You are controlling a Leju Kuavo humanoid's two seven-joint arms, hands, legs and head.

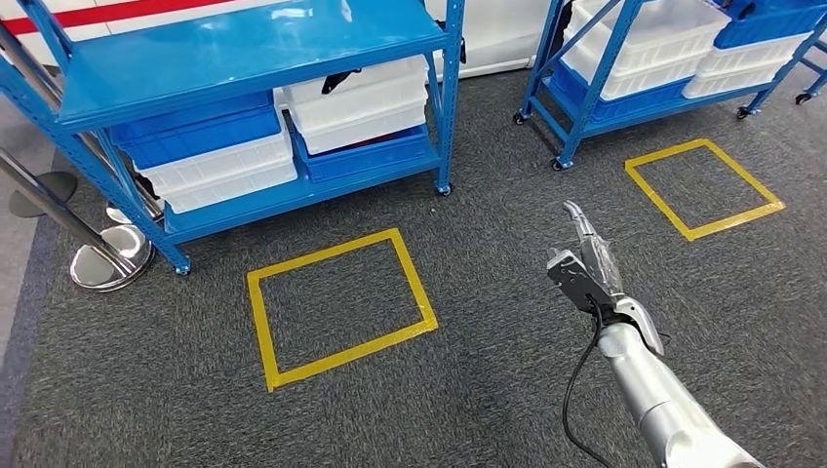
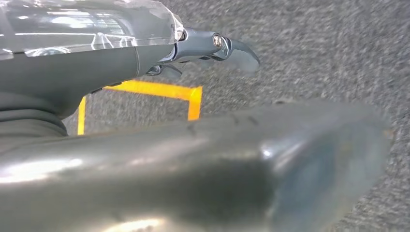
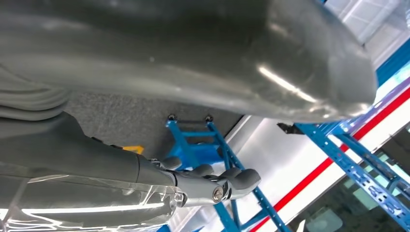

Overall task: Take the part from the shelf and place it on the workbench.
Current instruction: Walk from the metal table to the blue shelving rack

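Note:
A dark part [image 1: 339, 80] lies in a white bin [image 1: 363, 109] on the lower level of the blue shelf [image 1: 254, 44] at the left. In the head view my right hand [image 1: 585, 255] is stretched forward over the grey carpet, well to the right of that shelf, its fingers straight and holding nothing. In the right wrist view the right hand [image 3: 145, 58] has its fingers [image 3: 217, 186] extended toward a blue shelf frame [image 3: 193, 140]. In the left wrist view my left hand [image 2: 96, 63] hangs above the carpet, its fingers [image 2: 212, 48] apart and nothing in them.
White and blue bins [image 1: 210, 146] fill the lower level of the left shelf. A second blue shelf on wheels [image 1: 624, 88] stands at the back right. Two yellow tape squares [image 1: 341, 307] [image 1: 704, 187] mark the carpet. Chrome post bases [image 1: 109, 255] stand at the far left.

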